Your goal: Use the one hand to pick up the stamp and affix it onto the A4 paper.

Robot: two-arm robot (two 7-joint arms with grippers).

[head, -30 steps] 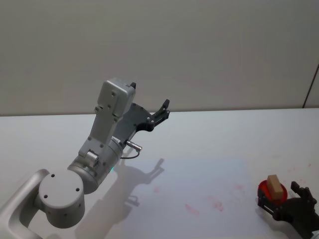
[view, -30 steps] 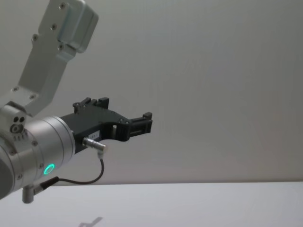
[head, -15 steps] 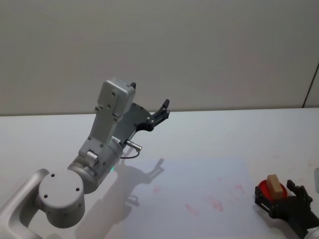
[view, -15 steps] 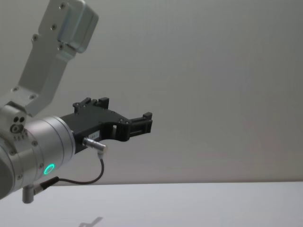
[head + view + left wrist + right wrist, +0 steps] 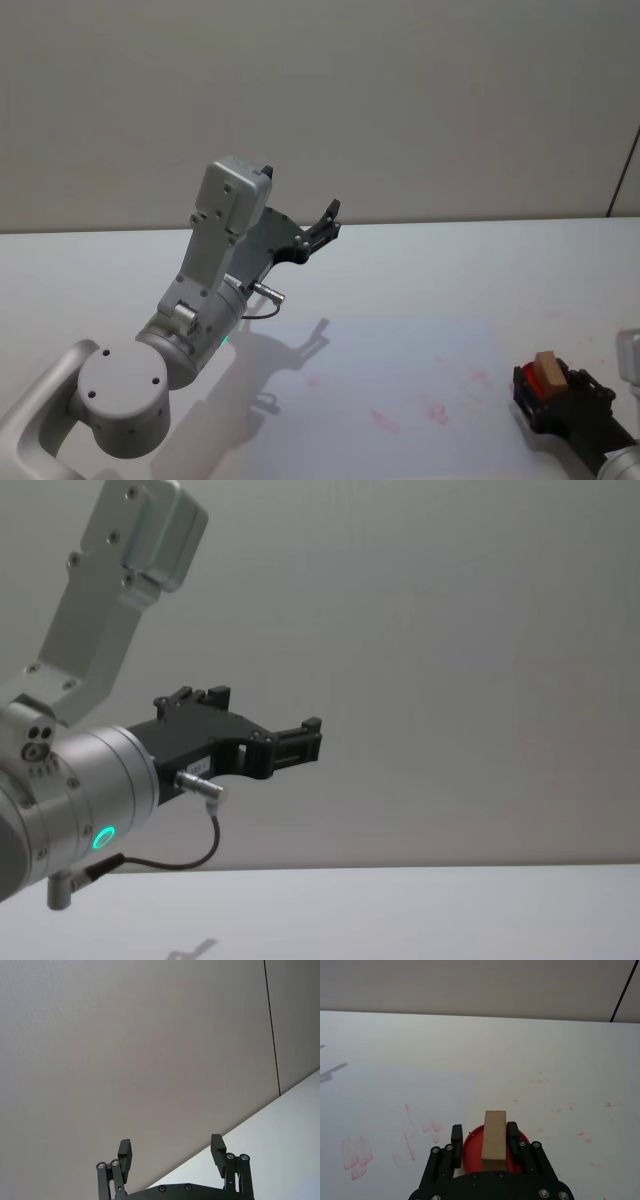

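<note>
Now our right gripper [image 5: 495,1140] closing on stamp [image 5: 494,1132] over red pad [image 5: 472,1147]; A4 paper [image 5: 400,370] lies leftward. Left gripper [image 5: 171,1152] parked high, fingers apart.

right hand [image 5: 548,385]: black ribbed fingers now closing on the small brown wooden stamp [image 5: 549,369], open around it 1.0 s ago | hand: reaches farther in from the head view's lower right corner | round red ink pad [image 5: 473,1146]: more covered

There are no words, numbers or signs to read here. The red marks on the paper [image 5: 395,1110] are only smudges, not letters.
</note>
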